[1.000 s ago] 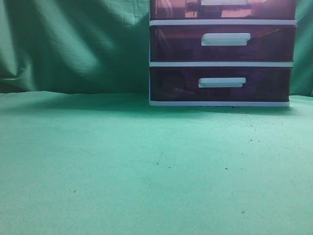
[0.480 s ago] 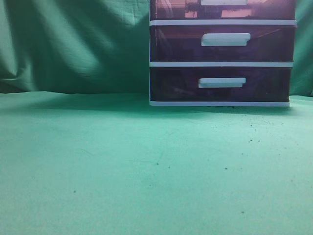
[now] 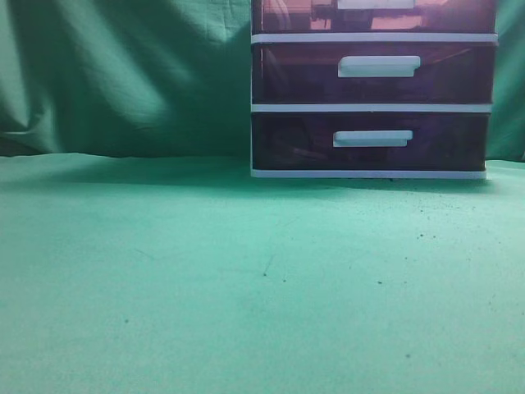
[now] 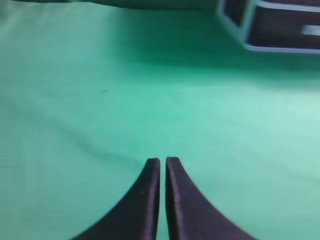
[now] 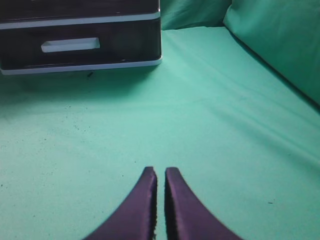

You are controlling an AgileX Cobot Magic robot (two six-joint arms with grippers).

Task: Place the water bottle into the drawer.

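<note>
From my exterior feed the drawer unit (image 3: 373, 90) sits at the back right of the green cloth (image 3: 205, 279), against the green backdrop (image 3: 123, 74). The drawer (image 3: 287, 16), the reddish translucent top one, is cut off by the upper edge of the picture; only its lower strip and the bottom of its white handle (image 3: 376, 4) show, and its front lines up flush with the two below, so I read it as closed. Under it, two darker purple drawers, middle (image 3: 295, 78) and bottom (image 3: 287, 144), each with a white handle, both shut.

I cannot find the water bottle in any of my three feeds.

Left gripper (image 4: 163, 161): dark fingers pressed nearly together, only a hairline gap, nothing held. It hangs over bare cloth, with a corner of the unit (image 4: 270, 30) well ahead and to the right.

Right gripper (image 5: 160, 171): same, fingers closed with a thin slit, empty. It faces the unit's bottom drawer (image 5: 75, 47) from well back, above cloth flecked with dark specks (image 5: 75, 125)
</note>
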